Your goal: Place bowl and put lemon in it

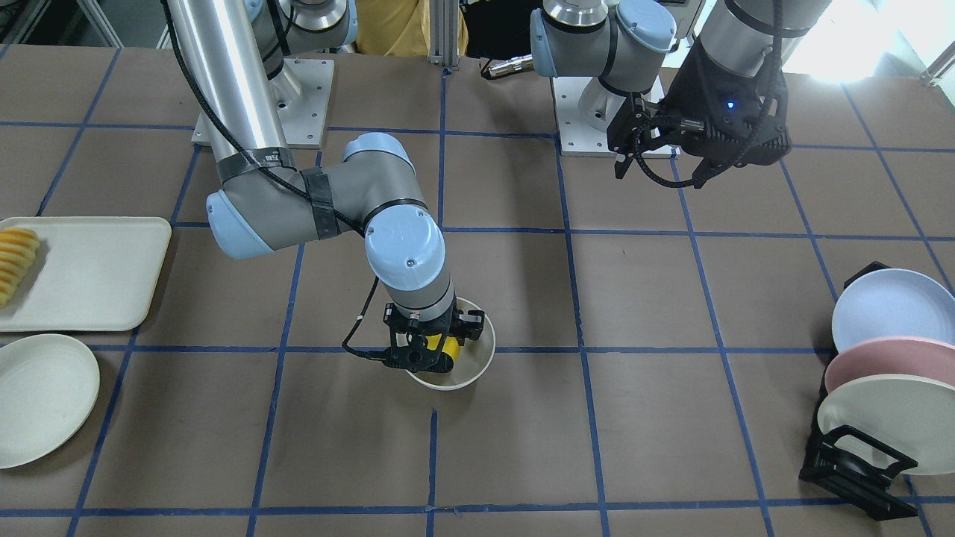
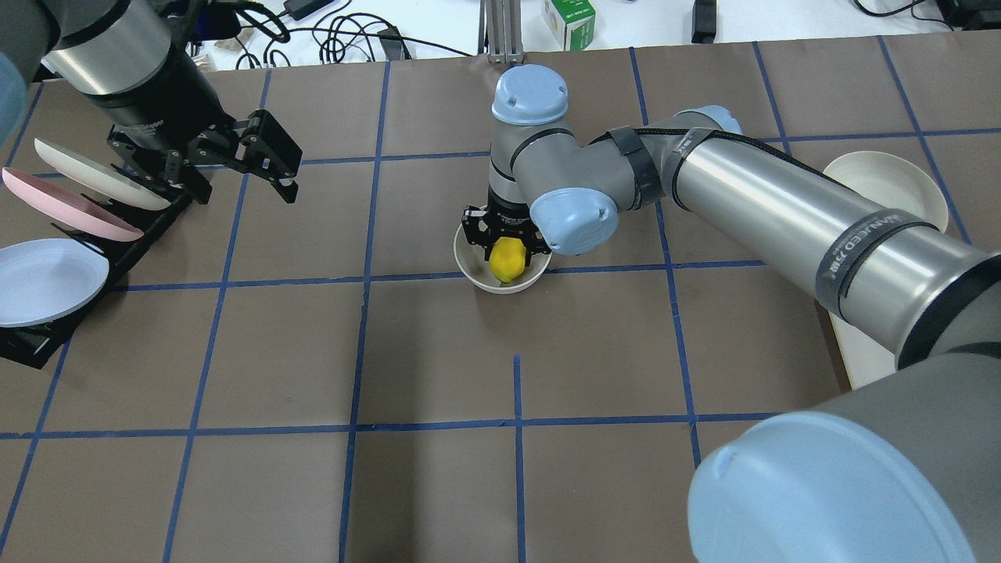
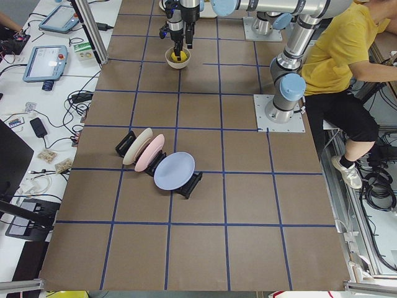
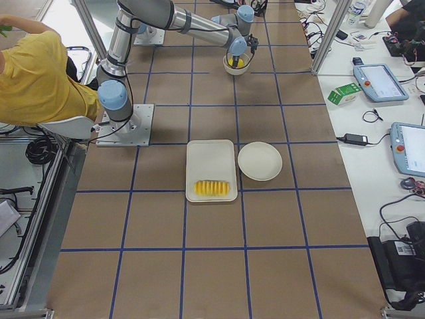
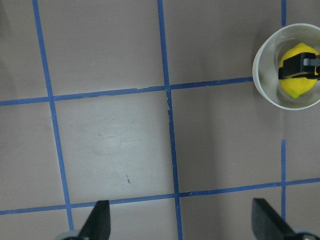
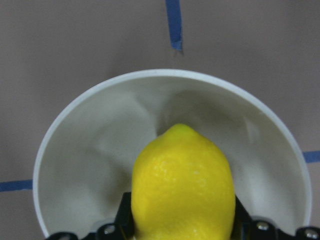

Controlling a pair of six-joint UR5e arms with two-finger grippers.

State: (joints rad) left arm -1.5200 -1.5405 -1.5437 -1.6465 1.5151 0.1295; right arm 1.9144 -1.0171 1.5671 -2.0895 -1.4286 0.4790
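Note:
The off-white bowl (image 1: pixel 486 359) (image 2: pixel 474 272) (image 6: pixel 85 150) stands on the brown table near its middle. The yellow lemon (image 1: pixel 448 347) (image 2: pixel 507 260) (image 6: pixel 183 185) is inside the bowl's rim, pointed tip towards the far wall. My right gripper (image 1: pixel 429 352) (image 2: pixel 507 244) reaches straight down into the bowl and is shut on the lemon, a finger on each side. My left gripper (image 1: pixel 660 179) (image 2: pixel 244 188) hangs open and empty above the table, well apart; its wrist view shows the bowl (image 5: pixel 261 82) and lemon (image 5: pixel 298 80) at the upper right.
A black rack of plates (image 1: pixel 880 388) (image 2: pixel 55 227) stands on my left. A cream tray (image 1: pixel 97 272) with sliced yellow food (image 1: pixel 15 261) and a flat cream plate (image 1: pixel 41 395) (image 2: pixel 887 188) lie on my right. A person in yellow (image 3: pixel 347 49) sits behind the bases.

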